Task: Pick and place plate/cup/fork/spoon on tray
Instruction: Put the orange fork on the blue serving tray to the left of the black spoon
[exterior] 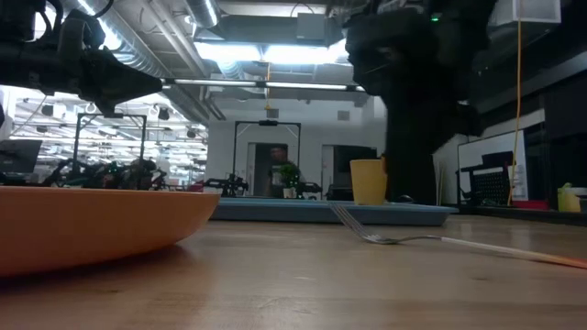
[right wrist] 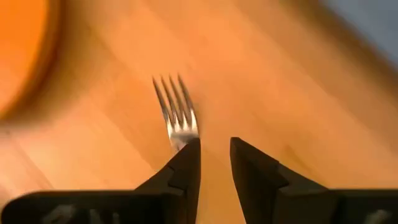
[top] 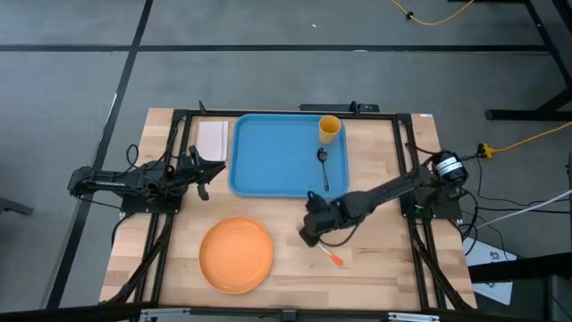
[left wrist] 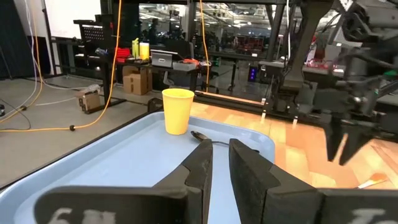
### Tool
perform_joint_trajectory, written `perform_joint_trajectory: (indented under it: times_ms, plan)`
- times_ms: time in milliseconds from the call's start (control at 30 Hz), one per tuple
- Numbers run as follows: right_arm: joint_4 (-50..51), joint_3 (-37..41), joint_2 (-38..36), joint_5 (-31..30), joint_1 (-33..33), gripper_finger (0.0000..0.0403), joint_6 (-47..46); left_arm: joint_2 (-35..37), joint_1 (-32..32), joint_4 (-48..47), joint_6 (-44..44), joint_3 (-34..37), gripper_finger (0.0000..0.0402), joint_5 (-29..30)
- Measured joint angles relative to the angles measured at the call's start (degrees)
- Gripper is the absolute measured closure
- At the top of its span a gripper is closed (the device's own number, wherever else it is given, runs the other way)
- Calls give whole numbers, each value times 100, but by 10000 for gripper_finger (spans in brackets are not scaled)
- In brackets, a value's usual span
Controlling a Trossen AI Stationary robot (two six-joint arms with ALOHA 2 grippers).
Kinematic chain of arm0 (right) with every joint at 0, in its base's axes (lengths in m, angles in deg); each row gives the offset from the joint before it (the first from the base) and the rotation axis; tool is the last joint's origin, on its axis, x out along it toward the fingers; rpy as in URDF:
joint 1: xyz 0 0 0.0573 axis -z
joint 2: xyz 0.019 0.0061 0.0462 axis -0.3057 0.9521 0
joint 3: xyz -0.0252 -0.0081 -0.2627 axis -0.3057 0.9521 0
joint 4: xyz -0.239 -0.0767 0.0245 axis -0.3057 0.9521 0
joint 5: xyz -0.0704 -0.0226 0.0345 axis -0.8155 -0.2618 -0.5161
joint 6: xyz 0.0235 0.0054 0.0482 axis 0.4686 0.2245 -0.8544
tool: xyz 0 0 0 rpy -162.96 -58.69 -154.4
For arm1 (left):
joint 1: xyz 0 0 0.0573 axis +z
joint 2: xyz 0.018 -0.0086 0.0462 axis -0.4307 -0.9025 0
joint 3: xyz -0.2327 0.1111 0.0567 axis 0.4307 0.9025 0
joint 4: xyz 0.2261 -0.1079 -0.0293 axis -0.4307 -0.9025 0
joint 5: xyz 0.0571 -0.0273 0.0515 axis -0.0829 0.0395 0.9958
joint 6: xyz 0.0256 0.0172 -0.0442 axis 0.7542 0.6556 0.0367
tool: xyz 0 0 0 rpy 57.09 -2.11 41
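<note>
The blue tray (top: 268, 161) lies at the table's far middle. The yellow cup (top: 329, 128) stands upright in its far right corner, and the dark spoon (top: 323, 165) lies flat on the tray near its right rim. The orange plate (top: 236, 255) rests on the wood at the near left. The fork (top: 329, 254) lies flat on the table right of the plate, its tines (right wrist: 176, 112) toward the plate and its orange handle toward the near edge. My right gripper (right wrist: 215, 149) is over the fork's tine end, narrowly open and empty. My left gripper (left wrist: 220, 155) waits left of the tray, fingers almost together.
A white pad (top: 213, 139) lies at the tray's far left corner. Black frame rails run along the table's left, right and far sides. Bare wood lies between the plate and the fork and along the near edge.
</note>
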Motion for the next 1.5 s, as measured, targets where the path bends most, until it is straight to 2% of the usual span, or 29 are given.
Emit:
perform_joint_trajectory:
  times_ms: [233,333,733,833,1000,1100,1267,1433,1500]
  plan:
    - [-61,0,347,103,-391,312,-161,0,0,1,0,-1,354,1]
    - [-235,0,526,341,-452,312,-294,-2,0,0,0,0,354,0]
    - [-180,-164,948,398,-580,312,-268,0,0,-2,0,-1,354,0]
    - [-174,-190,1034,374,-580,312,-312,-2,0,-4,0,0,354,0]
    - [-168,-188,1057,8,-584,312,-731,0,0,-2,0,-1,354,0]
    - [-94,-186,1059,31,-541,326,-746,-2,0,-2,0,-2,354,0]
    - [8,-179,1065,79,-457,387,-660,-1,0,0,0,0,354,0]
    - [14,-225,1023,98,-357,391,-611,0,0,-2,0,-2,354,0]
    - [222,-367,994,-262,-302,395,-590,-1,0,0,0,0,354,0]
